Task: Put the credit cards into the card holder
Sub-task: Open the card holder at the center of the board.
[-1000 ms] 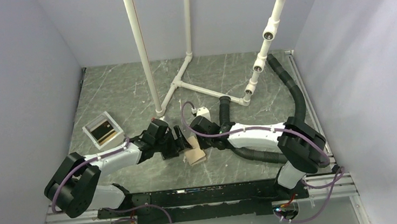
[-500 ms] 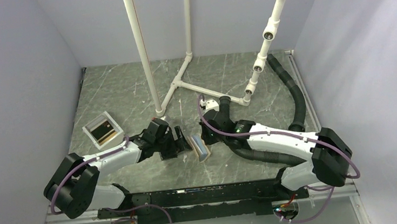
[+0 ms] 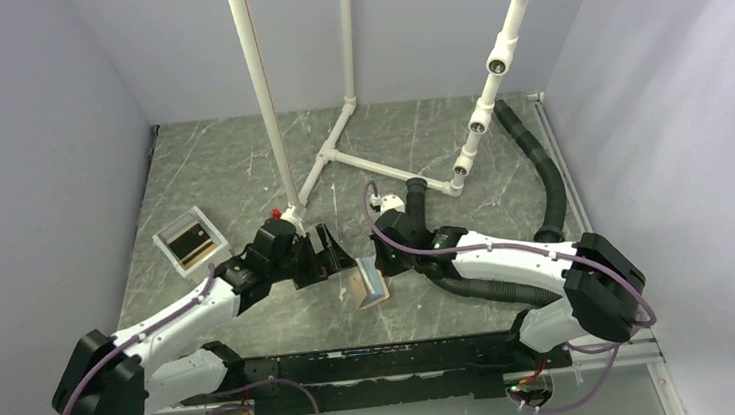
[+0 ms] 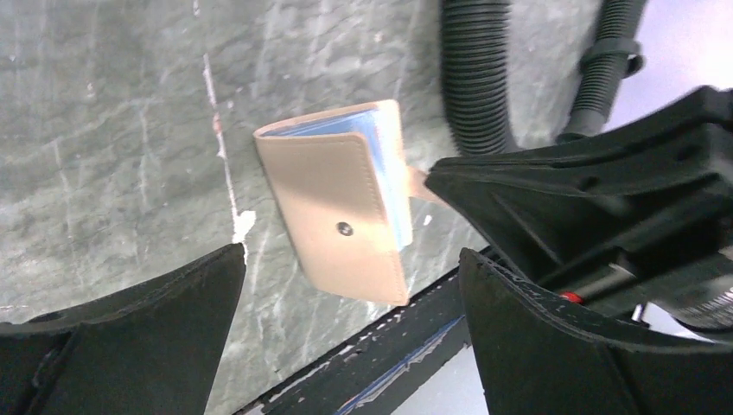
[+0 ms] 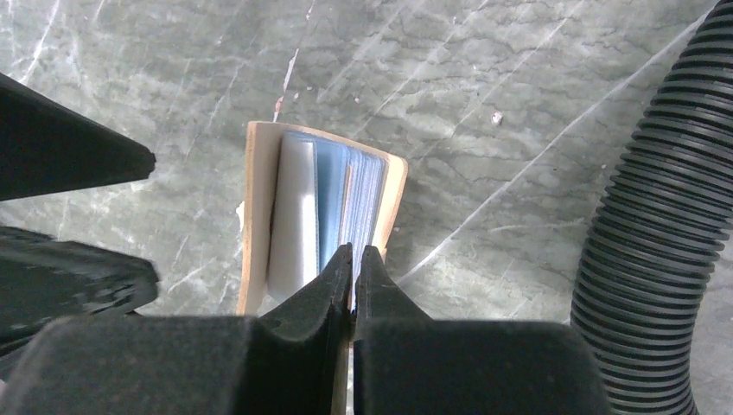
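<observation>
Left arm (image 3: 187,312) has risen, tool (image 3: 330,252) spread beside card holder (image 3: 370,286)

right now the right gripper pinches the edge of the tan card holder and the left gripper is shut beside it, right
No: the left gripper stands wide open, as the left wrist view shows. The rest holds: the right gripper pinches the edge of the tan card holder, with the left beside it.

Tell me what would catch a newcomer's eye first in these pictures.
Centre stage is the tan card holder, fanned open to show bluish pockets and pinched at its edge by the shut right pincer. Right beside it, the left pincer gapes wide, empty. Off to the left, a white tray holds a dark credit card.
</observation>
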Available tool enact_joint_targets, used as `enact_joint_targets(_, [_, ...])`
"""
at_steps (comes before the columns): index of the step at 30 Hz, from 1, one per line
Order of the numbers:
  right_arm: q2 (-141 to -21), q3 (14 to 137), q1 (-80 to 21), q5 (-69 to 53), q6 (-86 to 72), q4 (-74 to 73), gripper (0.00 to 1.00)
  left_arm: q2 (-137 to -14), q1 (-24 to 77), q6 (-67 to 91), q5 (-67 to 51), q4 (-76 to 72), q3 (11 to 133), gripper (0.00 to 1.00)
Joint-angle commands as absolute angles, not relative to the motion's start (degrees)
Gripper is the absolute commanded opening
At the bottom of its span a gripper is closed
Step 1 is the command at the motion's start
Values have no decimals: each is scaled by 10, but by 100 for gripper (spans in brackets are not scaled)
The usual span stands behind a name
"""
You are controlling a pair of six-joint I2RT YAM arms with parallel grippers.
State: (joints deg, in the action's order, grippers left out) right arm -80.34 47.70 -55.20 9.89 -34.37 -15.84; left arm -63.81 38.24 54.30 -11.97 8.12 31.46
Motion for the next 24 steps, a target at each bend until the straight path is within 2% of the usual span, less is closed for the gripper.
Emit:
enact_joint_targets(1, [-767,472,-551,88,-355,-123,0,-620,385,546,-111,92,335,99])
enact_joint_targets(8, [-760,470,-551,87,-357,-119,0,-744,398,519,-77,164,394,98])
enact_joint_targets(9, [-757,468,-551,87,-357,-116,0,-760,399,513,-73,163,394,94])
enact_joint_targets(12, [-762,463,-547,117,-351,-139,0,-788,399,512,-39,190,394,73])
enact_joint_targets(13, [-767,460,-540,131,-347,-151,3,-783,399,514,-34,187,382,69])
enact_joint_targets(14, [-773,457,-530,136,-336,-161,13,-774,399,517,-33,176,368,64])
enact_joint_targets(16, [-786,466,-524,183,-317,-207,26,-761,399,519,-35,159,342,51])
enact_joint_targets(19, [-791,511,-567,254,-298,-281,41,-763,399,522,-31,162,327,24])
enact_joint_targets(21, [-774,532,-594,237,-292,-282,47,-763,399,528,-37,148,314,20])
enact_joint_targets(24, [-743,514,-596,111,-301,-208,52,-760,399,540,-39,129,298,18])
